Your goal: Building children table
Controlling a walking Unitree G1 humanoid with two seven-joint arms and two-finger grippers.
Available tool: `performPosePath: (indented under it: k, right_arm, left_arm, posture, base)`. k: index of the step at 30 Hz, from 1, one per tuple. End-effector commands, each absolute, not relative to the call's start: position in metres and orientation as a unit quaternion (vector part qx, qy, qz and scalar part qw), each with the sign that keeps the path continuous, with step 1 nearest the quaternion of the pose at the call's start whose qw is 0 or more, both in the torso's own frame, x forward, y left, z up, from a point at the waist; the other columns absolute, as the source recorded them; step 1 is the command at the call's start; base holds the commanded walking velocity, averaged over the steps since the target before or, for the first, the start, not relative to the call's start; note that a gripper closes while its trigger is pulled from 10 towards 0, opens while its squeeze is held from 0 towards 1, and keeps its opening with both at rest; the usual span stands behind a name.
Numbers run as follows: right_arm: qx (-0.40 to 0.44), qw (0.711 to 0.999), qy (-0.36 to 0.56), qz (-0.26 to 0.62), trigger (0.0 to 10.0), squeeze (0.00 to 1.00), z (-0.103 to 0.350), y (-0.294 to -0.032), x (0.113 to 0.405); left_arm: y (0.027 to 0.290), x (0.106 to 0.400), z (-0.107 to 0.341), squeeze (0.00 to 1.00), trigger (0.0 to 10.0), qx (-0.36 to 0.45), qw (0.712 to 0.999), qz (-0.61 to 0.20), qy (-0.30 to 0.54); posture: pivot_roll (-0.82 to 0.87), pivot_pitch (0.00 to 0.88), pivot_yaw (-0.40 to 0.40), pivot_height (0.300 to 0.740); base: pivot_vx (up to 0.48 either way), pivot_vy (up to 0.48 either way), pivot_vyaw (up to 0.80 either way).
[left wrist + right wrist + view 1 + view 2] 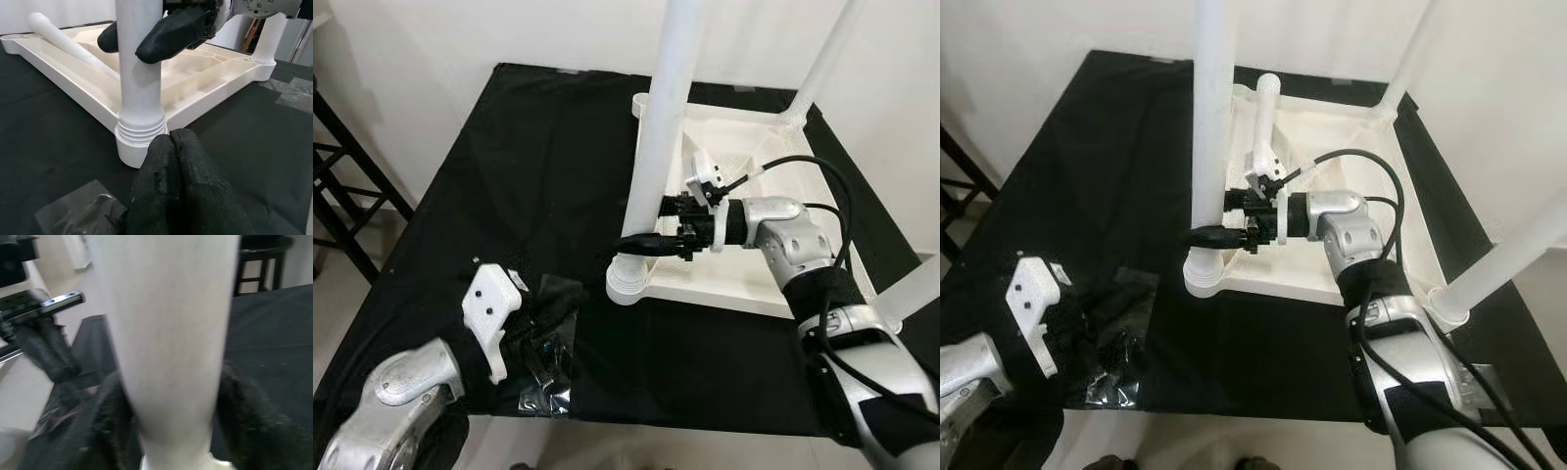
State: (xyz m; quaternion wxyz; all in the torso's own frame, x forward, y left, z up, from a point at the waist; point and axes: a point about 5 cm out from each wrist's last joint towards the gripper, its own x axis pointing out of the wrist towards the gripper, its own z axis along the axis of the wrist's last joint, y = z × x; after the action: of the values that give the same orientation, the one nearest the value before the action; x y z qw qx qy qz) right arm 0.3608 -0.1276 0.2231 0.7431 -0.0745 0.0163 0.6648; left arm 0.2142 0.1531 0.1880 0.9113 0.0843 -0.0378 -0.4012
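Your right gripper (641, 242): matte black fingers clamped either side of the upright white table leg (664, 127), a smooth round tube, low on its shaft. The leg's ribbed base sits in the near-left corner socket of the upturned white plastic tabletop (734, 289), ribbed underneath, lying on black cloth (538, 166). Your left gripper (173, 171): rough black fingers pressed together, holding nothing, just near-left of that socket, above crinkled clear plastic bags (546, 364).
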Motion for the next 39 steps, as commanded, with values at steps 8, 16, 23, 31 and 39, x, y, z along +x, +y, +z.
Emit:
performPosePath:
  k: [8,16,23,31,39]
  right_arm:
    - [-0.099,0.778,0.0,0.62,0.0,0.0,0.209,-0.141,0.334]
    - [-0.061,0.936,0.057,0.341,0.0,0.0,0.163,-0.104,0.284]
    - [-0.122,0.967,0.066,0.214,0.0,0.0,0.149,-0.137,0.296]
    - [-0.074,0.949,0.019,0.304,10.0,1.0,0.187,-0.132,0.311]
    - [-0.103,0.846,-0.04,0.521,10.0,0.0,0.222,-0.132,0.316]
  left_arm:
    - [0.15,0.21,0.175,0.0,10.0,0.071,0.898,-0.434,-0.003]
    - [0.153,0.215,0.173,0.0,10.0,0.077,0.898,-0.434,0.001]
    - [0.152,0.219,0.171,0.0,10.0,0.075,0.89,-0.449,0.009]
    - [0.153,0.223,0.173,0.0,10.0,0.069,0.897,-0.436,-0.001]
    - [0.152,0.225,0.174,0.0,10.0,0.066,0.894,-0.442,-0.003]
  posture:
    - [0.03,0.135,-0.113,0.74]
    - [0.01,0.13,-0.092,0.74]
    - [0.0,0.105,-0.088,0.74]
    - [0.01,0.11,-0.088,0.74]
    - [0.02,0.11,-0.087,0.74]
  base:
    - [0.0,0.0,0.0]
    - [0.0,0.0,0.0]
    - [0.0,0.0,0.0]
    - [0.0,0.0,0.0]
    - [0.0,0.0,0.0]
